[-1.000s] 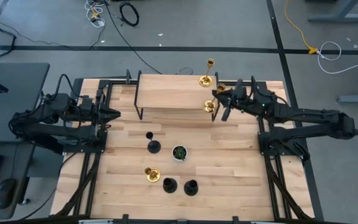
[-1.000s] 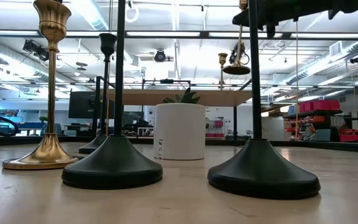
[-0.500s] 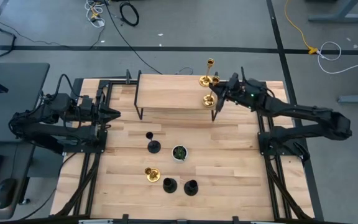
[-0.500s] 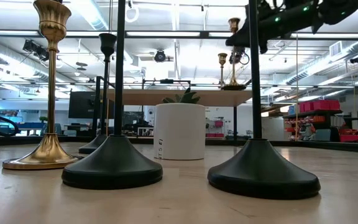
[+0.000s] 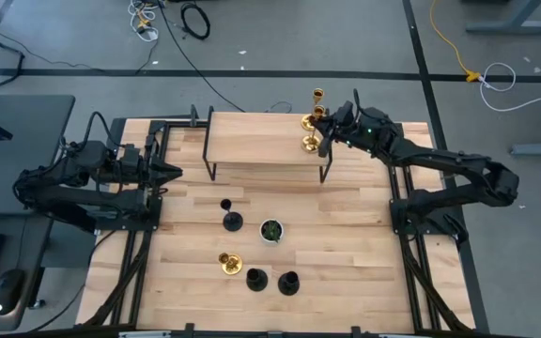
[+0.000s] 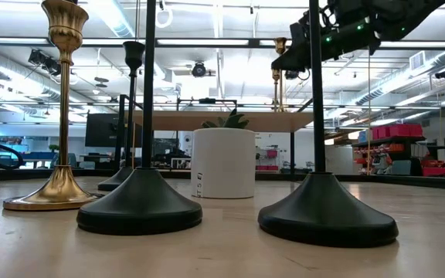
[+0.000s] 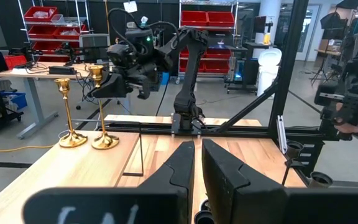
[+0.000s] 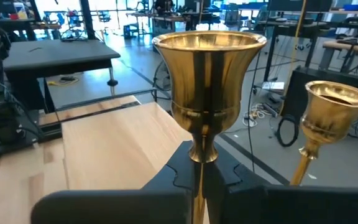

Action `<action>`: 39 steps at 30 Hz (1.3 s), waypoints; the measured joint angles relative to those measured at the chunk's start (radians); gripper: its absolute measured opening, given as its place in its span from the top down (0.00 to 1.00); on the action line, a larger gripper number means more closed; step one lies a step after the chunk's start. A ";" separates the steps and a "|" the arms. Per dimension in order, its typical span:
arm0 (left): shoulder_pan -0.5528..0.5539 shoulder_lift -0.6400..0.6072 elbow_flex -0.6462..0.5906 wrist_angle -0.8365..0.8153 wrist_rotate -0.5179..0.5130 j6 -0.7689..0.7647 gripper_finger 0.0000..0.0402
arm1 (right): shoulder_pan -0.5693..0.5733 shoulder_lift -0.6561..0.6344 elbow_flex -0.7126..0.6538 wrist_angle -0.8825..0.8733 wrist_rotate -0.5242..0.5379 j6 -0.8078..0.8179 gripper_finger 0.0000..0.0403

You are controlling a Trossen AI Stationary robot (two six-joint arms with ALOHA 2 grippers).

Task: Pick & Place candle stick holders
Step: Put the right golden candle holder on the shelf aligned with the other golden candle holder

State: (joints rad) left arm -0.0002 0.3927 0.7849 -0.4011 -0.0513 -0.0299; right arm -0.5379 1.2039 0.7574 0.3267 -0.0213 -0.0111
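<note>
My right gripper [image 5: 324, 137] is shut on a gold candle stick holder [image 5: 311, 142] over the right end of the raised wooden shelf [image 5: 256, 141]. A second gold holder [image 5: 315, 118] stands on its base just beyond it, on the shelf's far right corner. On the table stand a third gold holder [image 5: 228, 263] and three black holders [image 5: 231, 219] [image 5: 256, 279] [image 5: 288, 282]. My left gripper [image 5: 173, 171] is shut and empty at the table's left side. My right gripper pinches the gold holder's thin stem [image 8: 198, 169] between its two fingers, just under the cup [image 8: 207, 62]. The fingers come roughly level from the table's right side, across the stem. The holder stands upright, its base [image 7: 104, 142] on or just above the shelf top.
A small white pot with a green plant [image 5: 270, 229] stands mid-table between the black holders. The shelf stands on thin black legs [image 5: 324, 173] at the far side. Bare wood lies on the table's right half [image 5: 355, 253] and on the shelf's left part.
My right gripper has carried the gold holder toward the table's far edge and a little left, from the shelf's near right corner to beside the other gold holder. The holder has come down toward the shelf top and stayed upright.
</note>
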 joint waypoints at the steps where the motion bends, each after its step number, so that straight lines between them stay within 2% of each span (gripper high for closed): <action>1: 0.000 0.000 0.000 0.000 0.000 0.000 0.91 | -0.009 0.003 0.000 0.004 -0.004 0.000 0.98; 12: 0.000 0.000 0.000 0.000 0.000 0.042 0.91 | -0.069 0.005 0.000 0.005 -0.072 0.020 0.98; 39: 0.000 0.000 0.000 0.000 0.000 0.042 0.91 | -0.063 0.028 0.001 0.036 -0.075 0.031 0.98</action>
State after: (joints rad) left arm -0.0002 0.3924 0.7849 -0.4011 -0.0513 0.0120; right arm -0.6006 1.2322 0.7587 0.3624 -0.0960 0.0203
